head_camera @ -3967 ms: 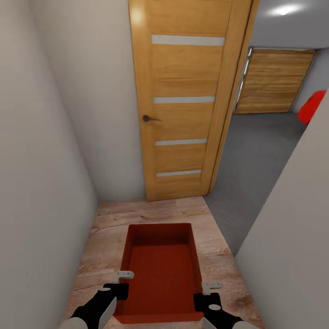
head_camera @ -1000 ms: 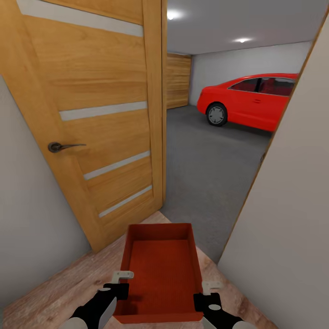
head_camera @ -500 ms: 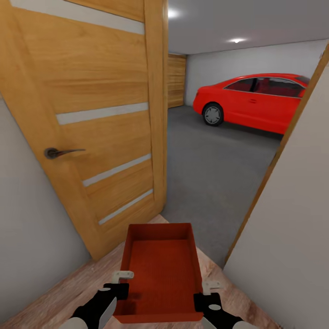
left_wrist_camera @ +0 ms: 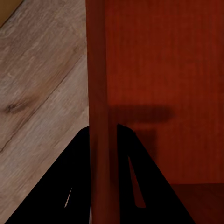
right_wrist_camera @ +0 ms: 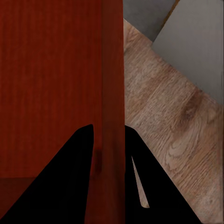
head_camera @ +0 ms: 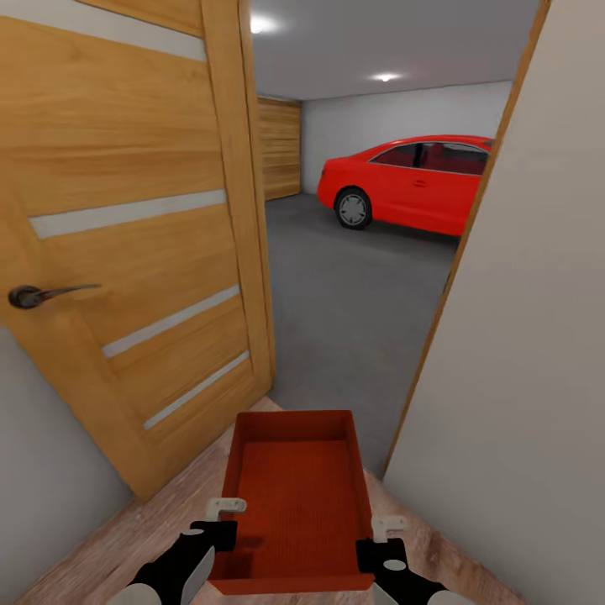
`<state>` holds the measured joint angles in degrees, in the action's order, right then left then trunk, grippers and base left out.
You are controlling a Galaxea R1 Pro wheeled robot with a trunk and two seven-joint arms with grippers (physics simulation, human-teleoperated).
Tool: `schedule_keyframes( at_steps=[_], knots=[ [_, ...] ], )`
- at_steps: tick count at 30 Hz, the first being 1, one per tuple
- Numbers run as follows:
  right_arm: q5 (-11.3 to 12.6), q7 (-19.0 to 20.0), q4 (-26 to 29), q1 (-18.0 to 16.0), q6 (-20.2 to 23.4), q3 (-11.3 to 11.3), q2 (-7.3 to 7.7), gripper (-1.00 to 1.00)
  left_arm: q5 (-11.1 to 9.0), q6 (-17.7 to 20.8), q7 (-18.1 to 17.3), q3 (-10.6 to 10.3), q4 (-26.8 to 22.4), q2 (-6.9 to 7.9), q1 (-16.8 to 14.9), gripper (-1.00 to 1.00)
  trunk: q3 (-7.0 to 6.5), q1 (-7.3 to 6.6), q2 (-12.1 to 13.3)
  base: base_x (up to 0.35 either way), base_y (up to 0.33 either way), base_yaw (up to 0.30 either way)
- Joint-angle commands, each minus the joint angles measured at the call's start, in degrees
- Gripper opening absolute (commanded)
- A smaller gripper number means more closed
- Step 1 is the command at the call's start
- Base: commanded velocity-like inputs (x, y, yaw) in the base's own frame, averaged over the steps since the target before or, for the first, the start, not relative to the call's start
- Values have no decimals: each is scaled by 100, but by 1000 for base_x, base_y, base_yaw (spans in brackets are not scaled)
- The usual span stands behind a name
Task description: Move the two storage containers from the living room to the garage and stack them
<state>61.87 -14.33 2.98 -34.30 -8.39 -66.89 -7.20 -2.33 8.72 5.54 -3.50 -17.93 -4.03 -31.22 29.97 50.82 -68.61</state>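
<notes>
Carrying a red bin (head_camera: 298, 496) between both arms, the robot stands at a doorway on light wood planks (head_camera: 143, 529). The bin sits at 6 o'clock in the head view, open top up, held level above the planks. The left gripper (head_camera: 225, 517) pinches the bin's left wall near its near corner; in the left wrist view that wall (left_wrist_camera: 100, 116) runs straight between the two dark fingers (left_wrist_camera: 74, 186), one inside the bin and one outside. The right gripper (head_camera: 385, 534) pinches the right wall in the same way, and the right wrist view shows the wall (right_wrist_camera: 112, 116) clamped between its fingers (right_wrist_camera: 140, 186).

An open orange door (head_camera: 126, 235) with pale stripes and a dark handle (head_camera: 38, 294) fills 9 to 11 o'clock. A plain wall (head_camera: 521, 336) stands from 2 to 4 o'clock. Between them, at 12 o'clock, lies the garage's dark grey floor (head_camera: 353, 294), with a red car (head_camera: 403, 185) at 1 o'clock and a brown plank door (head_camera: 279, 147) beyond.
</notes>
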Motion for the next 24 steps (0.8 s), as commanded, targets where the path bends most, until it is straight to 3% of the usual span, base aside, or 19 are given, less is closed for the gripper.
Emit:
schedule_keyframes(
  at_steps=[1, 6, 18, 24],
  knots=[
    [9, -26, -8, -6, -101, -9, 184, -100, 22, 42, 53, -19, 9, 81, 2, -100, 5, 0, -3, 0, 0, -278],
    [9, -26, -8, -6, -101, -12, 184, -100, 29, 52, 53, -19, 9, 85, 2, -100, 5, 0, -3, 71, 116, -96],
    [9, -19, -8, -6, -101, -18, 184, -100, 31, 46, 53, -19, 9, 86, 3, -100, 5, 0, -3, 177, 263, -3],
    [9, -26, -8, -6, -101, -10, 184, -100, 31, 42, 53, -19, 9, 85, 5, -100, 5, 0, -3, 49, 57, -62]
  ],
)
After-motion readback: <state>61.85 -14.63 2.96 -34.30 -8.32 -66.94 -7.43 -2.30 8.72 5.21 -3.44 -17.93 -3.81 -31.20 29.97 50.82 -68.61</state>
